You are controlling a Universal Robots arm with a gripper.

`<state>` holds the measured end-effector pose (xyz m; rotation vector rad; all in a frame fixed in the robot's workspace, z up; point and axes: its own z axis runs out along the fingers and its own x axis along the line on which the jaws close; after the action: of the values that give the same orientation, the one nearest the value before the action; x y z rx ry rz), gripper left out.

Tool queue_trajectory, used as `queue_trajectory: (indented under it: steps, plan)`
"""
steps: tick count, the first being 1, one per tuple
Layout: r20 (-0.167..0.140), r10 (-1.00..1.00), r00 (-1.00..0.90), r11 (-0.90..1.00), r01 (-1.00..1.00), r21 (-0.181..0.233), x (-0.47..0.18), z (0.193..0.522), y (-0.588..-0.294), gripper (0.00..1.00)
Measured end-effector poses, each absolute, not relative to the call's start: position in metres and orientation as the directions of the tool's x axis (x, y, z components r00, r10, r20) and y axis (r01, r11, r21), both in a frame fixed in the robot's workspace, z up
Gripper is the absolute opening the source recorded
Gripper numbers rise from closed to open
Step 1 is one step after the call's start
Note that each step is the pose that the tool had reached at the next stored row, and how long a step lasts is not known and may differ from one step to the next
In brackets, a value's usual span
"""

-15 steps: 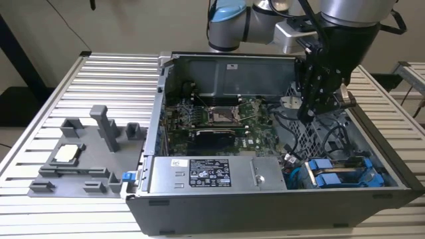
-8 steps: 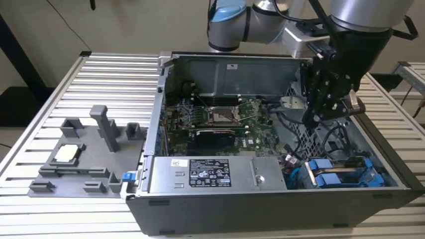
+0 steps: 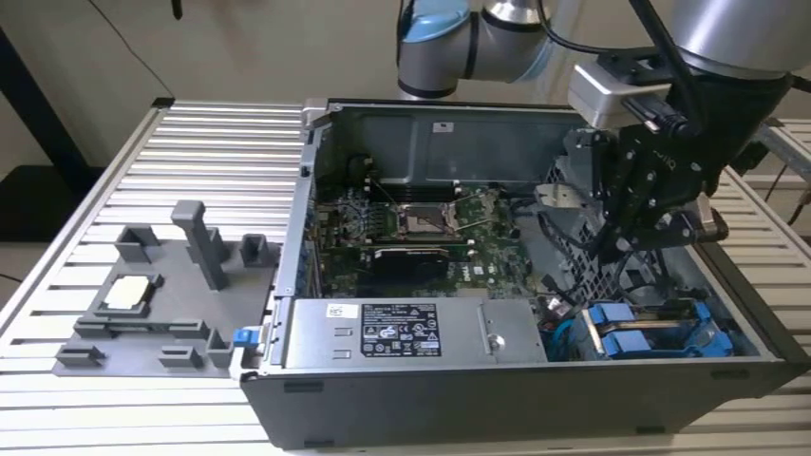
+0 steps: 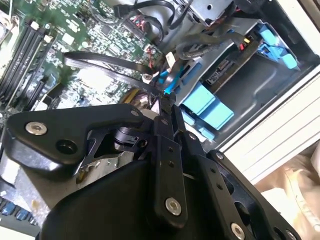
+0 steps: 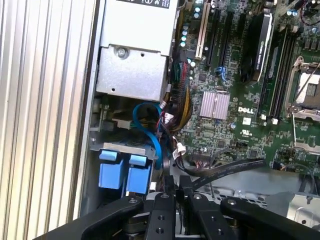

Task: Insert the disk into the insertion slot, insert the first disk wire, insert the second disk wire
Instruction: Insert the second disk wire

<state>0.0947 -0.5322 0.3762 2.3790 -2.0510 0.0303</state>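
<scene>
Two blue carrier frames (image 3: pixel 624 332) sit side by side in the drive cage at the open computer case's near corner on the exterior view's right. They also appear as blue tabs (image 5: pixel 124 172) and blue tabs (image 4: pixel 206 106). Which one holds the disk I cannot tell. My gripper (image 3: pixel 624 249) hangs just above the cage inside the case. Its fingers (image 5: pixel 165 196) stand close together, shut on the end of a flat black cable. A blue wire (image 4: pixel 169 84) passes behind my fingertips (image 4: pixel 165 107). The flat black cable (image 5: pixel 227 170) runs into them.
The case holds a motherboard (image 3: pixel 419 237) with a processor socket (image 3: pixel 424 220) and a silver power supply (image 3: pixel 405 332) along its near wall. On the slatted table (image 3: pixel 203 142), at the exterior view's left, stands a grey fixture (image 3: pixel 165 304) with upright posts and a pale square part (image 3: pixel 131 291).
</scene>
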Motion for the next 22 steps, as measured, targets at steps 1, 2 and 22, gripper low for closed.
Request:
queue_trajectory:
  steps: [1, 2, 22]
  plan:
    - [0.014, -0.989, 0.147, -0.147, -0.989, -0.008, 0.097, 0.376, -0.535, 0.16]
    - [0.014, -0.989, 0.147, -0.147, -0.989, -0.005, 0.098, 0.376, -0.537, 0.16]
    - [0.003, -0.989, 0.148, -0.147, -0.987, 0.059, 0.141, 0.375, -0.583, 0.16]
